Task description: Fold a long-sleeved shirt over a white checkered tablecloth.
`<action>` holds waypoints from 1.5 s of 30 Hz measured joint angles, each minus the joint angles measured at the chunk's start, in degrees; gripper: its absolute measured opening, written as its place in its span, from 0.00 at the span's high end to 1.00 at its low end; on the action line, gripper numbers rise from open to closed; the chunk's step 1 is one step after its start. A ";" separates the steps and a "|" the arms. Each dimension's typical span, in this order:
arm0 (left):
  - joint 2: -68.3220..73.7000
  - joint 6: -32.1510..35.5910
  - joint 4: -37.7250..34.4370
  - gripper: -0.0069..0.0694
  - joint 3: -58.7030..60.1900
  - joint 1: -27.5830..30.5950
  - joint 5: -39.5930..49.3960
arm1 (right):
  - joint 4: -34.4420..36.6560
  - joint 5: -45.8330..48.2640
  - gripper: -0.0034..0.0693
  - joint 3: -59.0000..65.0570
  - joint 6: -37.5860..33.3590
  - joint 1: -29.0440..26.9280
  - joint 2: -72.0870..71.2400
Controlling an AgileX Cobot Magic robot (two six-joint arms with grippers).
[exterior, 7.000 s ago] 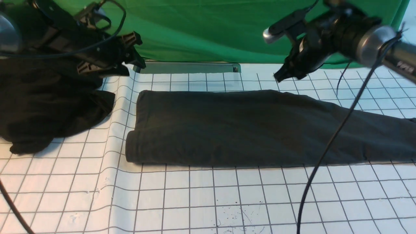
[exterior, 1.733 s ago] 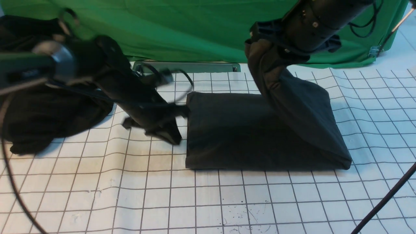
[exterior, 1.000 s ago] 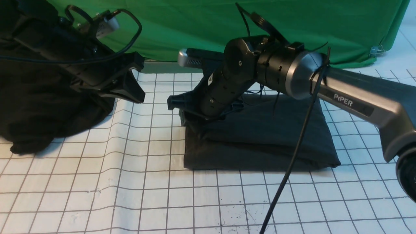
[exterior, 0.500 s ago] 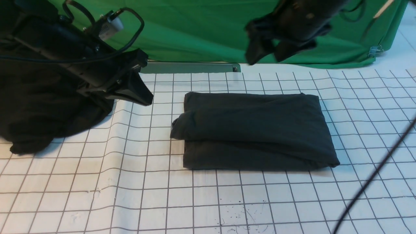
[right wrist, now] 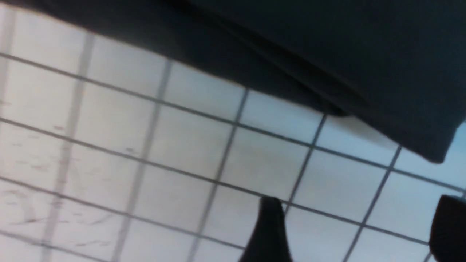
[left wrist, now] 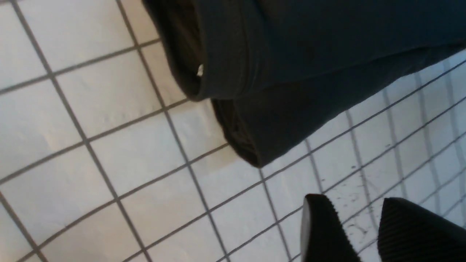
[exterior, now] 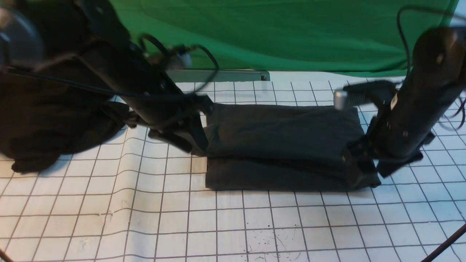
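The shirt [exterior: 280, 142] is soft, matte charcoal cotton, folded into a thick rectangular pad of stacked layers. Its ends are rounded where the cloth doubles over. It lies flat in the middle of the front frame on the tablecloth [exterior: 233, 225], a thin white sheet ruled with dark lines into squares and faintly creased at lower left. The pad's long side runs left to right across the frame.

The left gripper [exterior: 189, 140] is at the pad's left end, and the right gripper [exterior: 371, 167] is at its right end, by the near corner. In the left wrist view the ribbed black fingers [left wrist: 320, 233] stand slightly apart and empty, just off the shirt's folded corner. In the right wrist view the fingers [right wrist: 271, 229] are spread wide and empty, beside the shirt's edge.

A limp black heap of cloth [exterior: 43, 120] fills the left edge of the front frame, and a green cloth [exterior: 276, 32] hangs across the top.
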 joint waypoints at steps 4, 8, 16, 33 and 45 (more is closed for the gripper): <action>3.99 -4.29 3.68 0.36 0.23 -3.05 -3.45 | -4.24 -4.48 0.19 3.20 1.61 0.00 1.38; 7.55 -4.31 0.39 0.27 0.30 -3.98 -7.40 | -5.58 -9.32 0.19 3.41 2.00 0.00 3.48; 12.32 -3.01 -3.94 0.46 0.30 -4.04 -9.81 | -6.28 -14.72 0.29 3.41 2.67 0.00 8.71; 1.96 -2.84 -4.96 0.89 6.27 -6.51 -2.59 | -4.70 0.51 0.84 6.80 -0.21 -0.02 -5.66; 1.65 -4.24 -3.72 0.86 15.25 -14.01 -5.62 | -4.01 -11.26 0.78 24.12 2.28 -0.02 -7.75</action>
